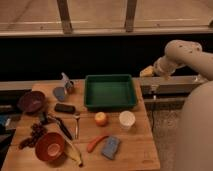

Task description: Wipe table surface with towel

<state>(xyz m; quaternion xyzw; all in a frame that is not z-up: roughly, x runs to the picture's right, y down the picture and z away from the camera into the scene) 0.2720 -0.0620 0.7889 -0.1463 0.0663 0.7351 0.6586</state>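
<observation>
While raised off the far right corner of the wooden table [137,156], holds the gripper [147,71] up by the grey ledge [172,85], grip impossible to tell. Shows the blue towel [111,147] down near the front edge, just beside an orange-red vegetable [96,142]. Crowded all round: green tray [110,92] centre-back, orange [101,118], white cup [127,120], purple bowl [31,101] and red bowl [49,146] left. Beyond, dark wall, window frame [64,15].

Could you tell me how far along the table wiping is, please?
Nothing looks done yet. The gripper hangs by the table's back right corner, far from the blue folded cloth, probably the towel, which lies near the front edge. Grasping it and wiping remain.
</observation>
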